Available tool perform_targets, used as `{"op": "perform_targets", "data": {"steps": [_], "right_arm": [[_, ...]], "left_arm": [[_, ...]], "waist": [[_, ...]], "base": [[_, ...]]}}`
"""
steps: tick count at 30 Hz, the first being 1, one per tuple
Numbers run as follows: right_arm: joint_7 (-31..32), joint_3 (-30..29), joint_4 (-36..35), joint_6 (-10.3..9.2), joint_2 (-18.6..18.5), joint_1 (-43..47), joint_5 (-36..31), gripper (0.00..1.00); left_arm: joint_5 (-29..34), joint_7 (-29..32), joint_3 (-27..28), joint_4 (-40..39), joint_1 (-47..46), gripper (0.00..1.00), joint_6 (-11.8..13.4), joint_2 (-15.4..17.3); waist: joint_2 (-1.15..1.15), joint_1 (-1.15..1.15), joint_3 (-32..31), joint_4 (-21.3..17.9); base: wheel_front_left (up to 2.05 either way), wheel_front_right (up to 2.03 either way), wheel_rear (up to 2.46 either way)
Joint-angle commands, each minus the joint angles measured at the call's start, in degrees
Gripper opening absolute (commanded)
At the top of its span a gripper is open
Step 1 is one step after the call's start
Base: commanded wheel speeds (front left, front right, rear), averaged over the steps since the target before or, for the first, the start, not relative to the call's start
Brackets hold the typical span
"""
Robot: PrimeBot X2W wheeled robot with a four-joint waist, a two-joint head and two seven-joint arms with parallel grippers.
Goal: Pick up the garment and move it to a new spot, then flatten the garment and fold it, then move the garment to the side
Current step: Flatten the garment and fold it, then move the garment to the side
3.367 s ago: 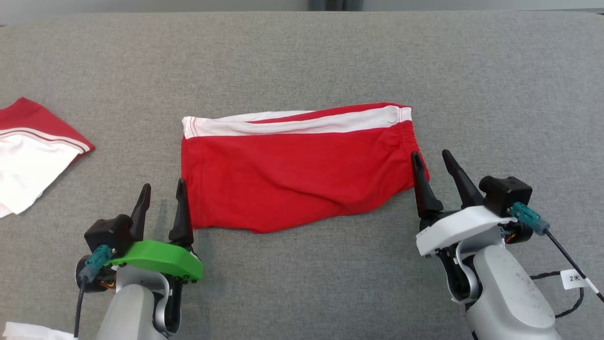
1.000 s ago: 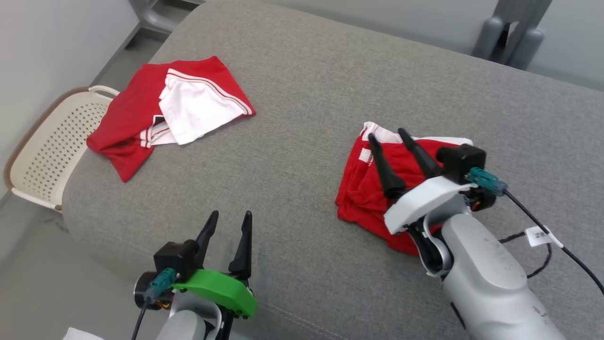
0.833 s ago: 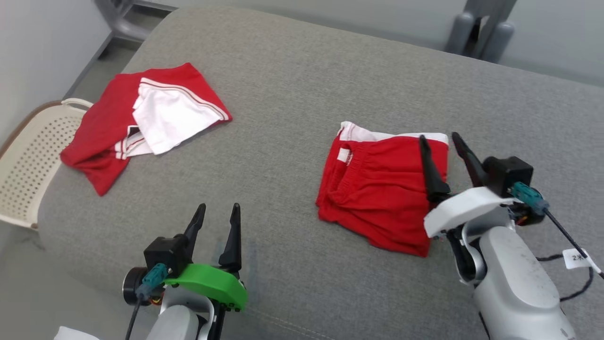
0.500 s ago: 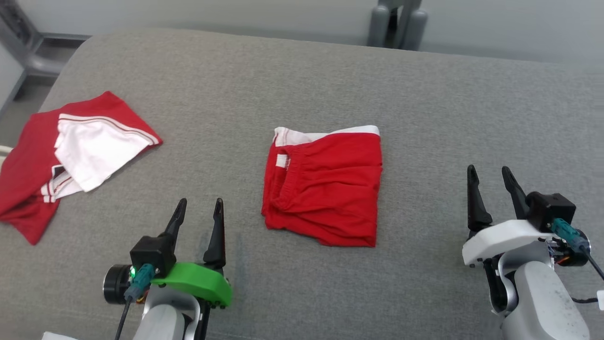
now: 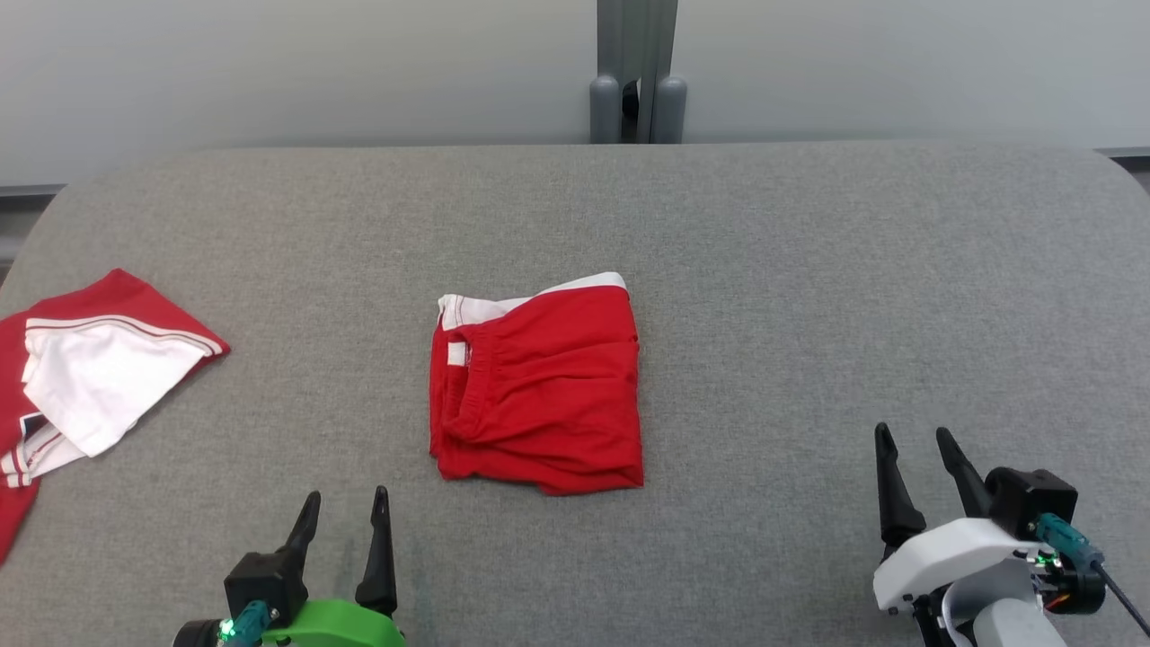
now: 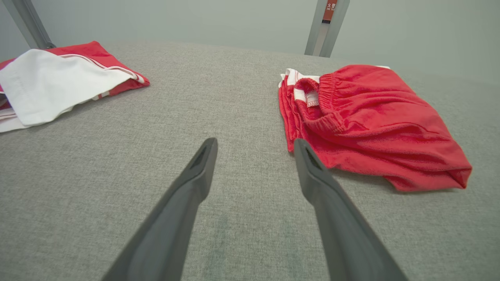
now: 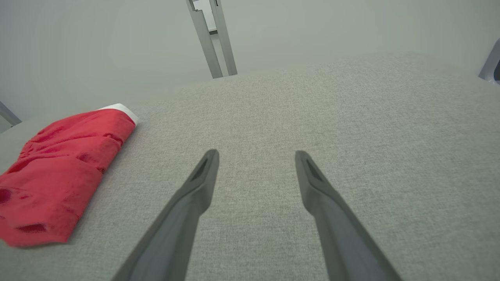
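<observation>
One wide grey fabric-covered tabletop [image 5: 809,270] carries everything. At its left edge lies a crumpled red-and-white cloth [image 5: 99,377], partly cut off by the head view. The garment [image 5: 539,395], red shorts with a white band, lies folded into a compact rectangle at the middle of the tabletop, its elastic waistband on the left side and the white band along the far edge. The left claw [image 5: 347,494] is near the front edge, left of the garment, its fingers spread and empty. The right claw [image 5: 912,431] is well apart to the right, likewise spread wide and empty.
</observation>
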Motion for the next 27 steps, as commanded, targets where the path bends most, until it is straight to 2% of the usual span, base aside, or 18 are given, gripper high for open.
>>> {"op": "perform_targets", "data": {"steps": [1, 8, 11, 20, 27], "right_arm": [[-0.17, 0.31, 0.00, -0.01, -0.15, 1.36, 0.30, 1.00], [-0.17, 2.53, -0.12, -0.01, -0.16, 2.80, 1.19, 1.00], [-0.17, 3.91, 0.55, -0.01, -0.11, 1.80, 0.70, 1.00], [-0.17, 7.88, 5.04, -0.01, -0.15, -6.39, 0.10, 1.00], [-0.17, 9.71, 11.77, -0.01, -0.17, -14.09, 2.47, 1.00]], "left_arm": [[0.51, 0.01, 0.16, 0.22, 1.38, 1.00, -0.25, 0.23], [1.69, 0.01, 0.23, 0.09, 2.12, 1.00, -0.91, 0.23], [1.13, 0.01, -0.68, -0.02, 0.75, 1.00, -1.22, 0.23], [0.18, 0.01, -8.64, 0.50, -3.01, 1.00, -2.18, 0.22], [-0.76, 0.01, -10.81, 0.06, -3.37, 1.00, -1.59, 0.20]], "waist": [[0.00, 0.00, -2.10, -0.70], [0.00, 0.00, -2.33, -0.20], [0.00, 0.00, -1.11, 1.32], [0.00, 0.00, 3.24, 12.03], [0.00, 0.00, 6.14, 20.01]], "base": [[0.00, 0.00, 0.00], [0.00, 0.00, 0.00], [0.00, 0.00, 0.00], [0.00, 0.00, 0.00], [0.00, 0.00, 0.00]]}}
